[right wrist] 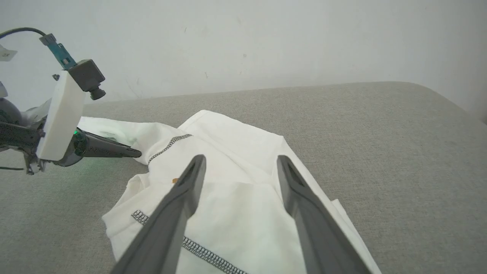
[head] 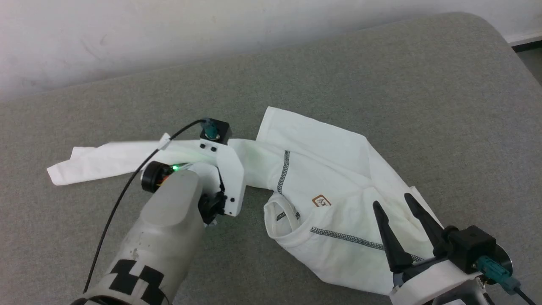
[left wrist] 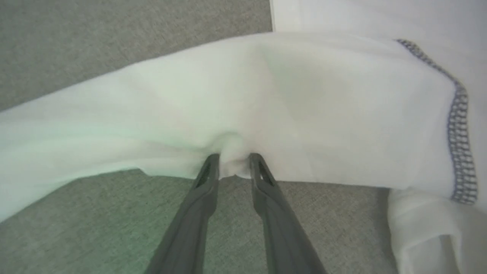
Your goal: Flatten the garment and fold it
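Fabric of the garment [head: 334, 169] lies rumpled on the grey padded surface [head: 402, 76], with one sleeve [head: 110, 163] stretched out toward the robot's left and the collar facing the robot. Your left gripper [left wrist: 234, 163] has its fingers nearly together, pinching a small tuck of white cloth at the sleeve's edge, near the shoulder seam. Your right gripper [head: 397, 204] hangs over the shirt's right side, fingers spread well apart and holding nothing.
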